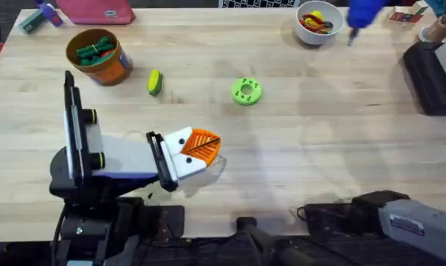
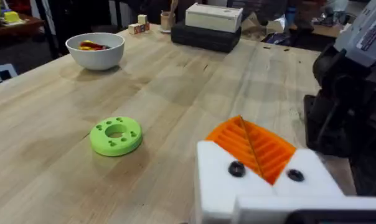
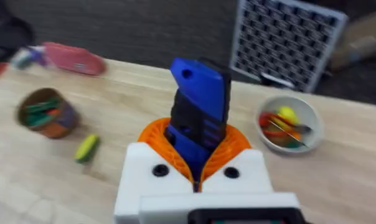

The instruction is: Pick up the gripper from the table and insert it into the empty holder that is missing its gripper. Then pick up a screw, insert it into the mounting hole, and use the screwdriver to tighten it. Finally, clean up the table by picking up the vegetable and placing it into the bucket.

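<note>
Right end effector (image 3: pixel 197 177) pinches the screwdriver (image 3: pixel 197 118) upright, raised off the worktop (image 3: pixel 144 124), vegetable (image 3: pixel 86 148) beyond it; left end effector (image 2: pixel 253 152) pressed together.

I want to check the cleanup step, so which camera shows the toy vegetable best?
The overhead view: the vegetable lies in plain sight on the table, apart from the bucket. The right wrist view shows it blurred, near the bucket.

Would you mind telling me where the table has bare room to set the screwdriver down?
The widest bare patch lies right of the green disc, below the white bowl. A smaller one runs between disc and vegetable. It is crowded near the bucket and around the left hand.
</note>
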{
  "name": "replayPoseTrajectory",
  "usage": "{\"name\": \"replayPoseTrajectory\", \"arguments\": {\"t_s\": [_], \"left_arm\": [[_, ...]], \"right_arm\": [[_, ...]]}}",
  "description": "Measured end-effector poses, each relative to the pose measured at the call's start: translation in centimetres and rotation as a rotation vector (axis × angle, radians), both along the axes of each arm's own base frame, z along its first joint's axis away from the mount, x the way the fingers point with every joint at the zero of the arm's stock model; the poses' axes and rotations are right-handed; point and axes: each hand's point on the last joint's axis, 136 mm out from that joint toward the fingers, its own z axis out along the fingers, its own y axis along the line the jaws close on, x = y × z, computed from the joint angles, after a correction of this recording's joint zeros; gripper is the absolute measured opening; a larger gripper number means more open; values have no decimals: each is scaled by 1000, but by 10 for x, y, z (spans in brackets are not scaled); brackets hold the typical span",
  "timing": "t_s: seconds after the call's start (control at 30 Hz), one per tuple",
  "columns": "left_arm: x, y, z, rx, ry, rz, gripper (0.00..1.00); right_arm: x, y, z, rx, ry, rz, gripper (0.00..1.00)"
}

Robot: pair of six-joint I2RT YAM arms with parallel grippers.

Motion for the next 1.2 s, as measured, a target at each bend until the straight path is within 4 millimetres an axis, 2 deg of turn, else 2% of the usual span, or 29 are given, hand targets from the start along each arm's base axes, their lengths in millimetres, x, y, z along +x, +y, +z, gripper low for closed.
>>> {"name": "replayPoseTrajectory", "arguments": {"t_s": [0.17, 0.33, 0.47, 0.67, 0.97, 1.2], "left_arm": [[0, 0, 0, 0, 0, 0, 10], [0, 0, 0, 0, 0, 0, 10], [0, 0, 0, 0, 0, 0, 10], [0, 0, 0, 0, 0, 0, 10], [0, 0, 0, 0, 0, 0, 10], [0, 0, 0, 0, 0, 0, 10]], "right_arm": [[-29, 53, 29, 68, -92, 157, 24], [-60, 86, 34, 139, -175, 272, 24], [-74, 99, 29, 231, -263, 318, 24], [-84, 118, 18, 405, -391, 412, 24], [-101, 182, -7, 485, -398, 802, 24], [-131, 236, -21, 494, -430, 1108, 24]]}}
